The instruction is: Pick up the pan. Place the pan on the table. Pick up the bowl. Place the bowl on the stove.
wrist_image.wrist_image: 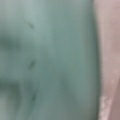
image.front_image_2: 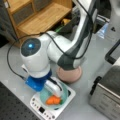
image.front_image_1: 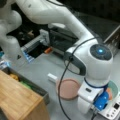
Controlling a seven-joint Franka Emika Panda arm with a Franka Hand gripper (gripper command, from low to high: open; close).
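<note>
The dusty-pink pan (image.front_image_1: 68,88) (image.front_image_2: 70,73) lies flat on the grey table (image.front_image_1: 42,67), its short white handle (image.front_image_1: 52,77) pointing to a front view's left. The light-teal bowl (image.front_image_1: 113,88) (image.front_image_2: 43,96) rests on the white stove (image.front_image_1: 112,110) (image.front_image_2: 42,108) and holds an orange piece of food (image.front_image_2: 53,100). My gripper (image.front_image_2: 56,92) reaches down into the bowl at its rim, with a white finger right beside the food. The wrist view is filled by the bowl's teal surface (wrist_image.wrist_image: 50,60), with a pinkish strip along its right side.
A light wooden block (image.front_image_1: 17,100) and a grey bin (image.front_image_1: 37,87) of yellow and green items stand at a front view's left. A silver toaster oven (image.front_image_2: 107,92) is close beside the stove. A wooden shelf (image.front_image_2: 37,15) stands behind. A black cable (image.front_image_1: 62,82) hangs over the pan.
</note>
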